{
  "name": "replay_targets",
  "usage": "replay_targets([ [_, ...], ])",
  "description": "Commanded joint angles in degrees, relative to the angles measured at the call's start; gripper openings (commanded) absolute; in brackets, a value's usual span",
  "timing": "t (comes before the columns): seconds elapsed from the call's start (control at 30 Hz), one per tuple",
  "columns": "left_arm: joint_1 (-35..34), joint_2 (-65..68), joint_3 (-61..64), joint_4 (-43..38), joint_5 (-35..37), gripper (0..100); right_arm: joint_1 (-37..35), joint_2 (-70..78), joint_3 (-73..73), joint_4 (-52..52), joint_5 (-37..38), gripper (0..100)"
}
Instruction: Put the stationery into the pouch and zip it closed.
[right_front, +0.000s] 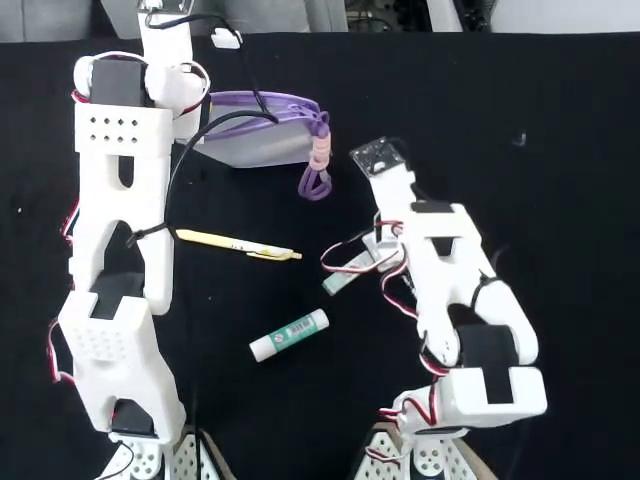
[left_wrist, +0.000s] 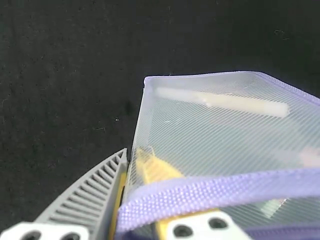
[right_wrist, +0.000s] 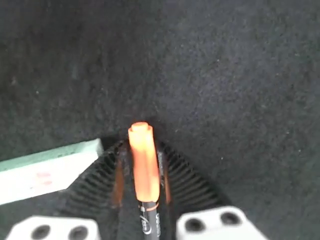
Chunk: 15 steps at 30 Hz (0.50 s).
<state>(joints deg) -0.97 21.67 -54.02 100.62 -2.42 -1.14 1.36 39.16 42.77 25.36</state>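
Note:
The translucent pouch (right_front: 262, 140) with a purple zip band (left_wrist: 215, 192) lies at the back of the table, its purple pull loop (right_front: 316, 180) hanging toward the front. My left gripper (left_wrist: 132, 156) is shut on the pouch's edge, one finger inside and one outside. A pale stick shape (left_wrist: 220, 102) shows through the pouch wall. My right gripper (right_wrist: 141, 146) is shut on an orange-capped black pen (right_wrist: 144, 160), low over the table beside a green-and-white eraser (right_wrist: 45, 172). A yellow pen (right_front: 240, 244) and a white glue stick (right_front: 290, 335) lie between the arms.
The table is covered in black cloth (right_front: 520, 120). The left arm's white links (right_front: 115, 200) run along the left side, and the right arm's base (right_front: 490, 395) stands at the front right. Red and white cables (right_front: 345, 255) loop near the eraser (right_front: 345, 275).

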Motion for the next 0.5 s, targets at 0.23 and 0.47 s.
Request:
replay_targets([
  [0.23, 0.57, -1.23, -1.01, 0.09, -0.7, 3, 4.13, -9.54, -4.26, 0.79, -5.89, 1.1],
  [0.47, 5.58, -1.23, -7.16, 0.18, -0.44, 3, 4.48, -28.97, -2.51, 0.79, -8.88, 1.1],
])
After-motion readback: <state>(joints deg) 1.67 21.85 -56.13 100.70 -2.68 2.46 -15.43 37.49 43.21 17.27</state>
